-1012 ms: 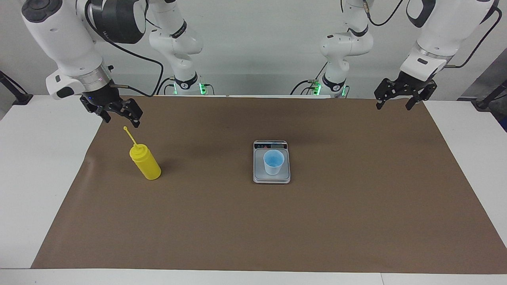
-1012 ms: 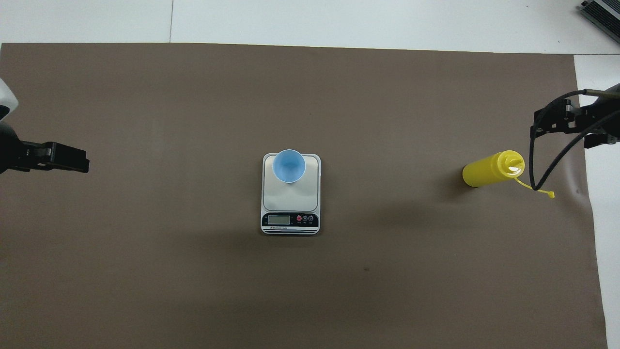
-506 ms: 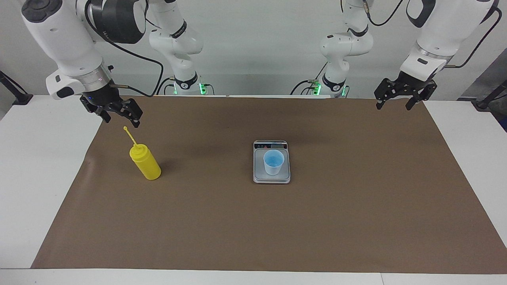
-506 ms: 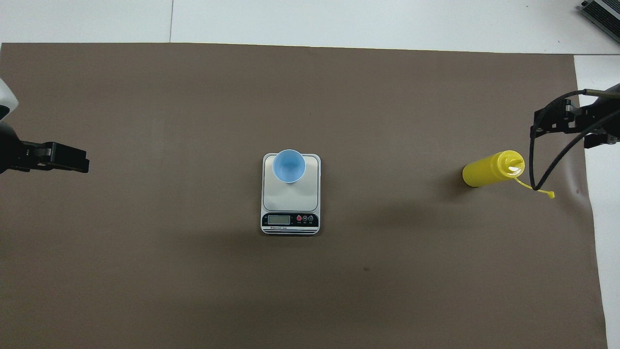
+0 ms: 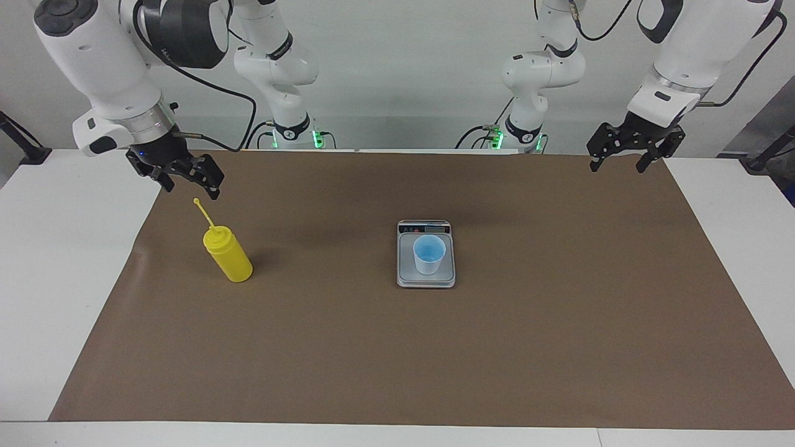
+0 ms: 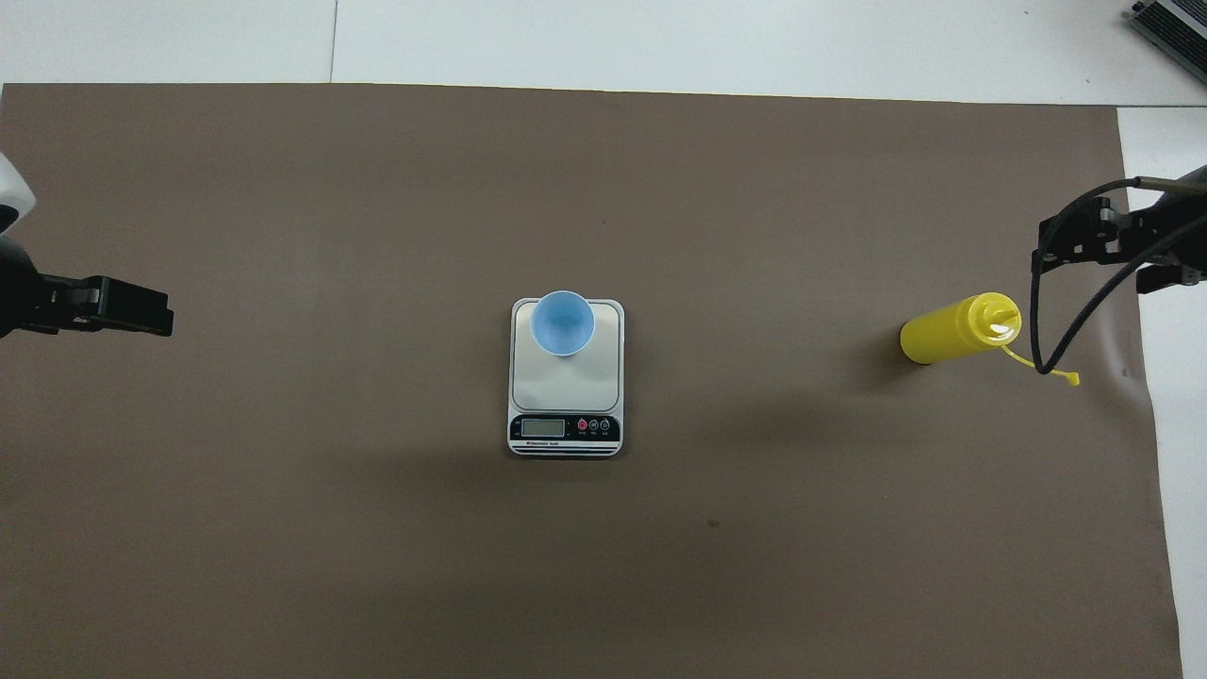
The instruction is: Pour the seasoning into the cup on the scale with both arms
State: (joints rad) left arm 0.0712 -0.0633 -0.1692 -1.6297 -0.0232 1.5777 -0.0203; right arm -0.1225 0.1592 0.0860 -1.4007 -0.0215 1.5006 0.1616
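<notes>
We are at the start — the bottle stands untouched toward the right arm's end, the cup on the scale. The right gripper hangs above the bottle, empty, open; the left gripper waits, open, empty. Next — lower and grasp.

White table under a brown mat, plain pale wall.

The brown mat covers most of the white table — bare white margins show at both ends and along the edges. A pale, unmarked wall rises at the table's robot end — lighting is even.
</notes>
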